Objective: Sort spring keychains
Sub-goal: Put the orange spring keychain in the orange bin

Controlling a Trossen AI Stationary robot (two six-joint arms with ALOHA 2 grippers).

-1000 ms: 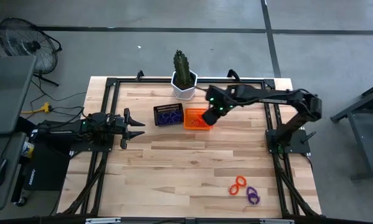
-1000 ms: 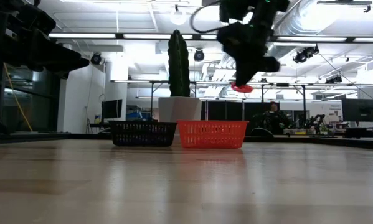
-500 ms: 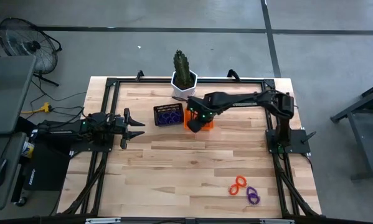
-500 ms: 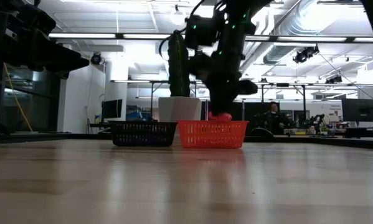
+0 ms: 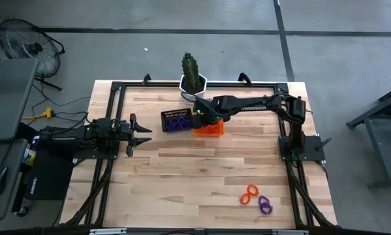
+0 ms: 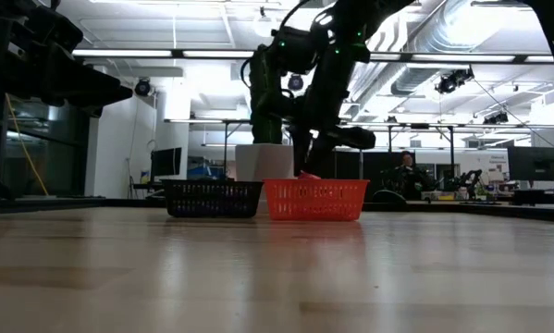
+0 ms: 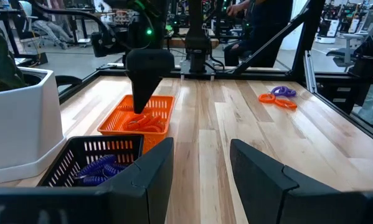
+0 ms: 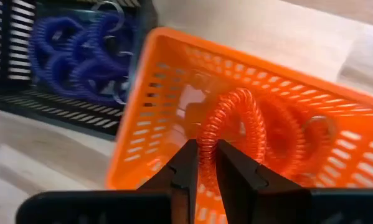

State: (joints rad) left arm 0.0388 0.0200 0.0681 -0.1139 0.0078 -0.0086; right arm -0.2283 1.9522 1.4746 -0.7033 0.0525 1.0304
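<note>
My right gripper [image 5: 205, 121] is lowered over the orange mesh basket [image 5: 211, 128], shut on an orange spring keychain [image 8: 236, 124] whose loop reaches down into the basket. More orange keychains [image 7: 142, 124] lie inside it. The black mesh basket [image 5: 176, 120] beside it holds purple keychains [image 8: 80, 53]. Two orange keychains [image 5: 250, 194] and two purple ones [image 5: 265, 205] lie flat on the table near the near right corner. My left gripper [image 5: 143, 134] waits open at the table's left side. My right gripper pinches the orange keychain's coil [image 8: 206, 144] between its two fingers [image 8: 185, 163], coming from above and pointing down into the orange basket. The coil loops away below the fingertips inside the basket; whether it rests on the keychains beneath cannot be told.
A white pot with a cactus [image 5: 192, 79] stands just beyond the two baskets at the far edge. A black frame [image 5: 117, 91] runs round the table's edges. Bare wood [image 5: 202, 170] stretches between the baskets and the loose keychains.
My right gripper has carried the orange keychain toward the table's left and down, from above the orange basket's right side into the basket. The keychain now reaches inside the basket, still between the shut fingers.
</note>
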